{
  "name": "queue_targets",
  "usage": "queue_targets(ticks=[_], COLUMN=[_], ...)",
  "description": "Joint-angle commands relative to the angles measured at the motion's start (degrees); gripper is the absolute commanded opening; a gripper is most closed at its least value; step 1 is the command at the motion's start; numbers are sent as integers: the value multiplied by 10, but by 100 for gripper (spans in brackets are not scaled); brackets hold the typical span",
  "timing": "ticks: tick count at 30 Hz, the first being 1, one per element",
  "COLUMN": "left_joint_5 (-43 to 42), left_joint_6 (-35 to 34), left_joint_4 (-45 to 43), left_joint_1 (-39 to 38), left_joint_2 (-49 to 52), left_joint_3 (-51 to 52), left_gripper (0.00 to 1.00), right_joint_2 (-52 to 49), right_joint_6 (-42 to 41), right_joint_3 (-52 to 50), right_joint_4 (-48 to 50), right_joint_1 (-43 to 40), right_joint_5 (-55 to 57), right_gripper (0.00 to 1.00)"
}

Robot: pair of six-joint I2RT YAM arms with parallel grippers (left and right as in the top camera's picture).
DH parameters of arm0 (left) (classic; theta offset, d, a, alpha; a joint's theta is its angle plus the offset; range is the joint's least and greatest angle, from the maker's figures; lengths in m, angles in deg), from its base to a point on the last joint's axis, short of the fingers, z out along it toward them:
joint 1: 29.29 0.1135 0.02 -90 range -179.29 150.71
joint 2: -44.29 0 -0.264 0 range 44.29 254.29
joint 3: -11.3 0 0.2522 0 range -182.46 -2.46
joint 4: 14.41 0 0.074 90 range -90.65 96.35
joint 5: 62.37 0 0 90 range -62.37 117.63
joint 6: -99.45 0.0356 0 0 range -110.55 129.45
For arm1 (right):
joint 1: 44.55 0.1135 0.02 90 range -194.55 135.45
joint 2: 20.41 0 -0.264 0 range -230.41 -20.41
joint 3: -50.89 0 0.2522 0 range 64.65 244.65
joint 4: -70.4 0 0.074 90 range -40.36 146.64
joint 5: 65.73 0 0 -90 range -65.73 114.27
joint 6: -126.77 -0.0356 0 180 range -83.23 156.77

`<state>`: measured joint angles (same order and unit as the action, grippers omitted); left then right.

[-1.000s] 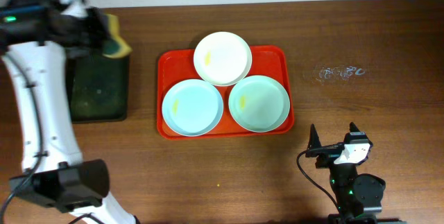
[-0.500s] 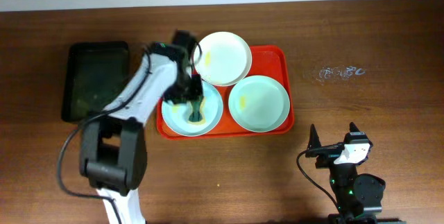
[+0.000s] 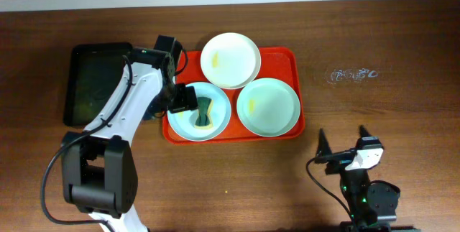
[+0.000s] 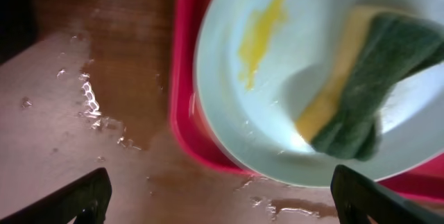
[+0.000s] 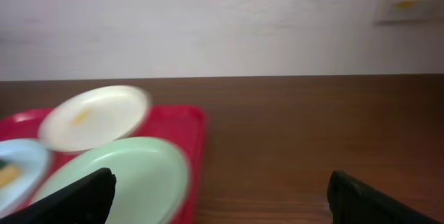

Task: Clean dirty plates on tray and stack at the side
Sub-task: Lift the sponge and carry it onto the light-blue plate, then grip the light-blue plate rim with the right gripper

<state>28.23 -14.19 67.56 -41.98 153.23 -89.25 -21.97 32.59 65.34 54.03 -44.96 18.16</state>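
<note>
Plates, 3, all on the red tray (image 3: 289, 57): white plate (image 3: 230, 59) at the far edge; left mint plate (image 3: 188, 121) and right mint plate (image 3: 268, 106) nearer, each with a yellow smear. Sponge (image 3: 203, 111), 1, yellow-green, lying on the left mint plate. Black tray (image 3: 97, 81), 1, on the left. Left gripper (image 3: 183, 99) over the tray's left rim, fingers spread, sponge released. Right gripper (image 3: 343, 140) well apart, fingers spread, empty

red tray (image 3: 284, 58) | white plate (image 3: 230, 59) rear, smeared | left mint plate (image 3: 218, 116) smeared | right mint plate (image 3: 268, 107) smeared
</note>
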Motion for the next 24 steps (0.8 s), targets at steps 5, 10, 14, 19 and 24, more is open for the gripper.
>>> queue_targets(ticks=[5, 10, 14, 19, 24], left_joint_5=[-58, -58, -53, -32, -17], left_joint_6=[-7, -7, -7, -8, -8], left_joint_4=[-60, -61, -71, -78, -71], left_joint_1=[-22, -22, -22, -22, -18], left_joint_2=[1, 1, 1, 1, 1], left_joint_3=[6, 6, 6, 6, 6], left_gripper=[99, 100, 99, 99, 100], right_joint_2=[-1, -361, -707, -950, -1121], right_joint_6=[-280, -67, -67, -61, -64], right_joint_3=[49, 648, 913, 913, 913], right_joint_4=[323, -394, -644, -579, -457], right_joint_1=[-4, -4, 4, 195, 248], right_joint_5=[-210, -169, -365, -162, -161], right_gripper=[98, 99, 98, 98, 63])
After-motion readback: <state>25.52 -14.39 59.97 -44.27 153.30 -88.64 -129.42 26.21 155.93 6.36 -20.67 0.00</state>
